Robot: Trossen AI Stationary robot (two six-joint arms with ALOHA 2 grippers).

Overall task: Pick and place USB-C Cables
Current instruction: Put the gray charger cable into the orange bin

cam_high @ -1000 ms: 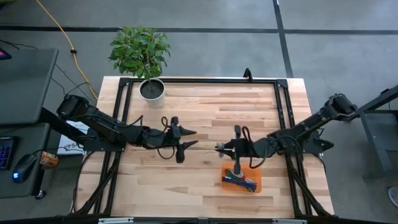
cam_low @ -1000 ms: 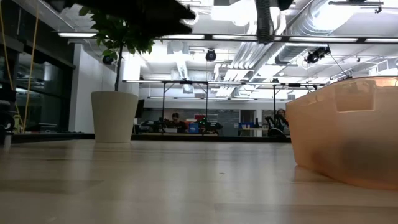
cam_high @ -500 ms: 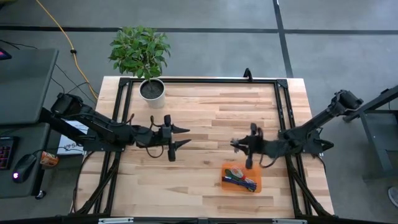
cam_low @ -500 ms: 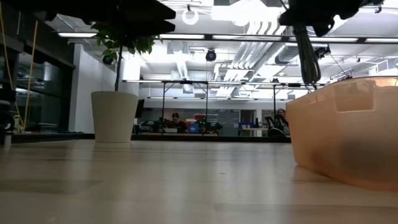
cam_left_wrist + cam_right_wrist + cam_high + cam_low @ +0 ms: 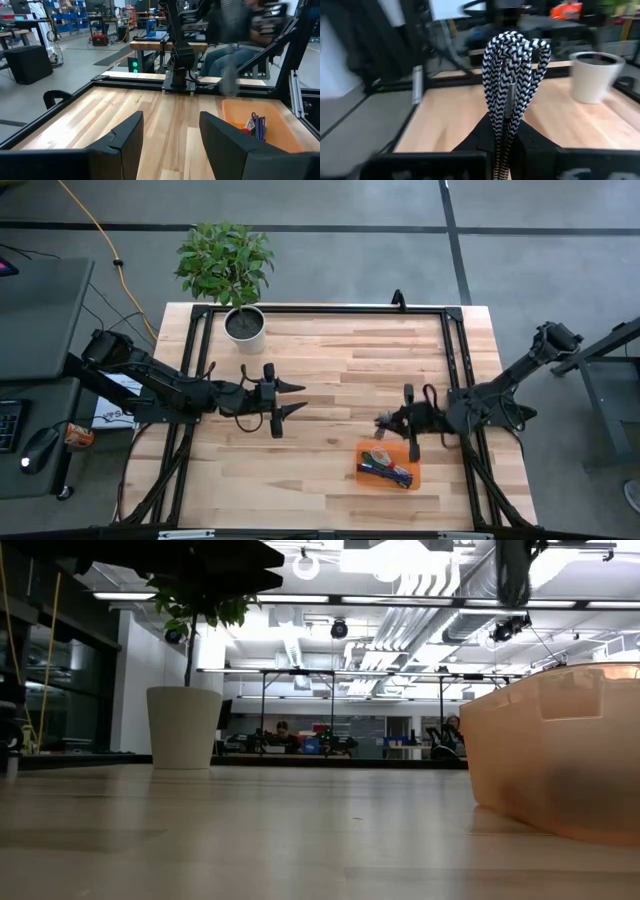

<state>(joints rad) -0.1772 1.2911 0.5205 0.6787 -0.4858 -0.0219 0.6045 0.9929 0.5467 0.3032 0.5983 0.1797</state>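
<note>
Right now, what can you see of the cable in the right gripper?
The cable is a braided cord in a black-and-white zigzag weave, folded into a small bundle of loops with a slim metallic piece down its middle. The right gripper is shut on its lower end, so the loops stick out past the fingertips, touching nothing else. The gripper is above the table, beside the tray, not over it.

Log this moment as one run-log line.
right end effector: shut on braided cable, beside orange tray | left end effector: open, empty, mid-table | tray: holds cables
</note>
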